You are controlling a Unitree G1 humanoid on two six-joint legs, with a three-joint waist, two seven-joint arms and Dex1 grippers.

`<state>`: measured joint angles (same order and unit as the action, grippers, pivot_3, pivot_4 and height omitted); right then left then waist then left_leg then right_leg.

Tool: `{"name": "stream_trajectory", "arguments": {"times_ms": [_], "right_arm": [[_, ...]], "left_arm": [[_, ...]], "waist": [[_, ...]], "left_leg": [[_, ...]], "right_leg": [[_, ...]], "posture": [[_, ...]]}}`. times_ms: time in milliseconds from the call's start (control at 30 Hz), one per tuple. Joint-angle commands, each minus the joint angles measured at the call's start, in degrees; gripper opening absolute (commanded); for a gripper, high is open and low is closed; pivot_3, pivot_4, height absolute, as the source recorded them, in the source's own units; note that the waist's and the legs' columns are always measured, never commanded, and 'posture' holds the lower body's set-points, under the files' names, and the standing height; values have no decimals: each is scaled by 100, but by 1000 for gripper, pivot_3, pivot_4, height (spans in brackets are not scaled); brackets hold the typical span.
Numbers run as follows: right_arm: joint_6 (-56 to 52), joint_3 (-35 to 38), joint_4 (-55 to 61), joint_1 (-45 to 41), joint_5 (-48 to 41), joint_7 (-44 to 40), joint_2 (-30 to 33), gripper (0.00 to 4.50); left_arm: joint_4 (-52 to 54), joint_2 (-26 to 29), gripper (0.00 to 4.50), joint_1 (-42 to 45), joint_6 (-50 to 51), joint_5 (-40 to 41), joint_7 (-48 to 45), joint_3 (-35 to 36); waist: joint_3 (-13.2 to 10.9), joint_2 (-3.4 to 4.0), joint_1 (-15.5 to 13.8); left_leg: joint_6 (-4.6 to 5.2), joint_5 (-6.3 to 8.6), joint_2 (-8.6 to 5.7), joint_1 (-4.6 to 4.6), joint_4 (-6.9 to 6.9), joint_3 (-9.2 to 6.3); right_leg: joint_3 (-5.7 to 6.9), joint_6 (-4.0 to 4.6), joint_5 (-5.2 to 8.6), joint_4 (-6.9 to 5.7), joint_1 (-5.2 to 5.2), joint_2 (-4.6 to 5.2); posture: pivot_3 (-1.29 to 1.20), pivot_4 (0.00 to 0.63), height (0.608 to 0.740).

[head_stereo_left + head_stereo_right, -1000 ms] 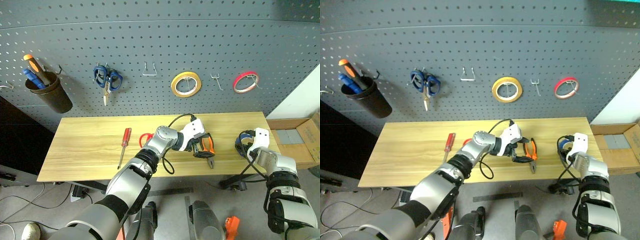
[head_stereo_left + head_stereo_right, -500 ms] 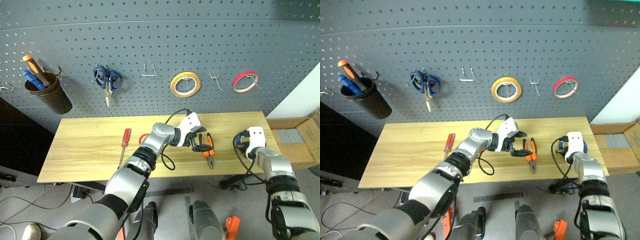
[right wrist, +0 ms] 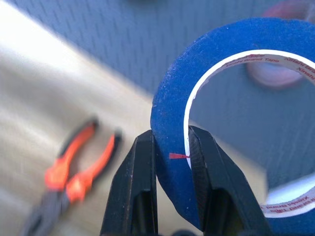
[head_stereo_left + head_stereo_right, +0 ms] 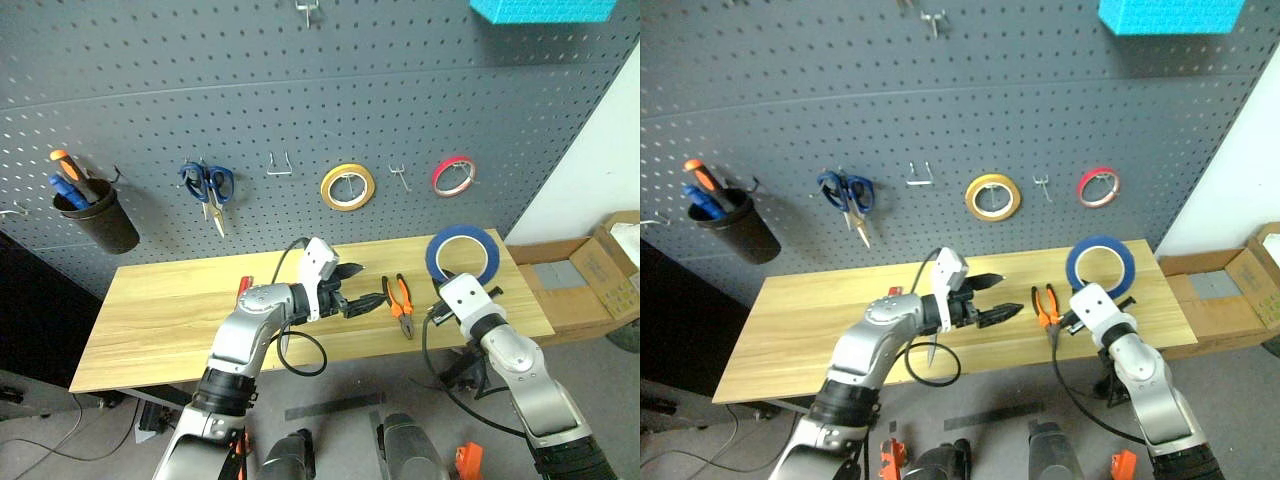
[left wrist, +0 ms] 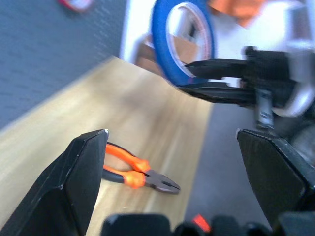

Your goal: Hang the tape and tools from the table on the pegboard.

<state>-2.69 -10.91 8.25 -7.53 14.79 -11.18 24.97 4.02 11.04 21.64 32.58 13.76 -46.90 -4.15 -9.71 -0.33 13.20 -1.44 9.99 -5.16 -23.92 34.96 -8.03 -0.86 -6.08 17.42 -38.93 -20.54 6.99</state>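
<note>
Tape (image 4: 460, 252) is the step in hand: your right fingers (image 3: 147, 187) clench its blue rim at mid-right of the frame, above the counter (image 4: 160, 310), left fingers (image 4: 372, 298) spread empty; next, thread it onto a free pegboard (image 4: 300, 100) hook.

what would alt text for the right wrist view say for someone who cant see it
The right gripper pinches the wall of the blue tape between its two black fingers, holding the ring up in front of the dark pegboard. Below, blurred, the orange-handled pliers lie on the wooden table.
</note>
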Motion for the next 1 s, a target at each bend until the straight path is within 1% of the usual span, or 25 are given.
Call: {"name": "stream_trajectory", "arguments": {"times_ms": [33, 67, 133, 167, 200, 267, 367, 400, 433, 500, 633, 767, 900, 933, 1000], "right_arm": [[934, -118, -689, -917, 40, -18, -159, 363], [1074, -132, -977, -1166, -9, -80, -203, 363], [1332, -150, -1491, -1549, -112, -223, -268, 363], [1449, -165, -1776, -1757, -166, -332, -302, 363], [1560, -159, -2075, -1972, -252, -460, -344, 363], [1721, -93, -2553, -2280, -426, -684, -432, 363], [1757, 66, -3131, -2663, -823, -1078, -573, 363], [1672, 127, -3320, -2791, -988, -1243, -631, 363], [1590, 175, -3497, -2904, -1136, -1416, -674, 363], [1519, 228, -3779, -3069, -1287, -1637, -703, 363], [1440, 427, -4287, -3410, -1449, -1778, -724, 363], [1347, 498, -4566, -3611, -1561, -2038, -749, 363], [1026, 515, -4718, -3680, -1628, -2329, -752, 363], [1004, 514, -4724, -3673, -1617, -2358, -729, 1067], [988, 518, -4721, -3646, -1587, -2356, -691, 1492]], "left_arm": [[382, -9, 4500, 145, 75, 228, 455, 302], [353, 0, 4500, 195, 62, 255, 523, 336], [279, 35, 4500, 268, 22, 295, 618, 367], [226, 58, 4500, 298, -14, 305, 656, 383], [167, 89, 4500, 322, -52, 304, 670, 387], [94, 142, 4500, 344, -116, 299, 689, 378], [-2, 180, 4500, 422, -218, 286, 762, 412], [-38, 185, 4500, 461, -243, 295, 780, 424], [-64, 189, 4500, 496, -257, 308, 796, 428], [-82, 195, 4500, 536, -259, 334, 808, 426], [-85, 200, 4500, 554, -288, 353, 818, 401], [-105, 199, 4500, 566, -329, 362, 815, 376], [-146, 195, 4500, 582, -368, 371, 824, 350], [-152, 192, 4500, 584, -378, 372, 827, 343], [-173, 188, 4500, 593, -402, 371, 826, 331]], "waist": [[49, -20, 59], [74, -23, 86], [144, -46, 97], [193, -55, 90], [225, -55, 93], [254, -55, 95], [269, -52, 95], [269, -52, 95], [269, -52, 94], [269, -52, 92], [271, -49, 89], [271, -48, 95], [277, -43, 95], [278, -42, 96], [278, -41, 97]], "left_leg": [[-2, 2, 1, 20, 0, -12], [-2, 1, -3, 20, 1, -20], [0, -1, -12, 19, 1, -43], [2, -7, -17, 17, 1, -54], [-6, -26, -18, 18, 0, -69], [-11, -72, -21, 26, 0, -89], [-5, -80, -24, 26, -2, -105], [23, -100, -24, 25, -2, -112], [24, -105, -23, 24, -3, -119], [20, -110, -22, 21, -9, -127], [20, -110, -21, 17, -24, -129], [20, -110, -22, 17, -29, -128], [19, -111, -21, 18, -27, -129], [18, -112, -21, 18, -26, -129], [14, -115, -22, 18, -25, -128]], "right_leg": [[1, -3, -15, 9, 29, 2], [3, 14, -23, 21, 36, 3], [8, 20, -45, 39, 47, 3], [14, 17, -54, 42, 47, 3], [24, -5, -68, 42, 39, 1], [28, -4, -72, 40, 53, -7], [30, -11, -76, 38, 54, -13], [29, -10, -75, 38, 53, -19], [28, -7, -73, 38, 49, -26], [27, -2, -70, 38, 40, -32], [25, -1, -70, 40, 32, -35], [23, -1, -70, 40, 28, -35], [24, -1, -69, 37, 30, -36], [23, -1, -69, 36, 30, -36], [21, -1, -69, 36, 30, -35]], "posture": [[-254, 30, 740], [-247, 26, 740], [-233, 21, 740], [-233, 21, 740], [-225, 20, 740], [-212, 19, 740], [-198, 22, 740], [-191, 24, 740], [-188, 24, 740], [-185, 26, 740], [-183, 26, 740], [-186, 23, 740], [-189, 18, 740], [-190, 18, 740], [-191, 17, 740]]}}
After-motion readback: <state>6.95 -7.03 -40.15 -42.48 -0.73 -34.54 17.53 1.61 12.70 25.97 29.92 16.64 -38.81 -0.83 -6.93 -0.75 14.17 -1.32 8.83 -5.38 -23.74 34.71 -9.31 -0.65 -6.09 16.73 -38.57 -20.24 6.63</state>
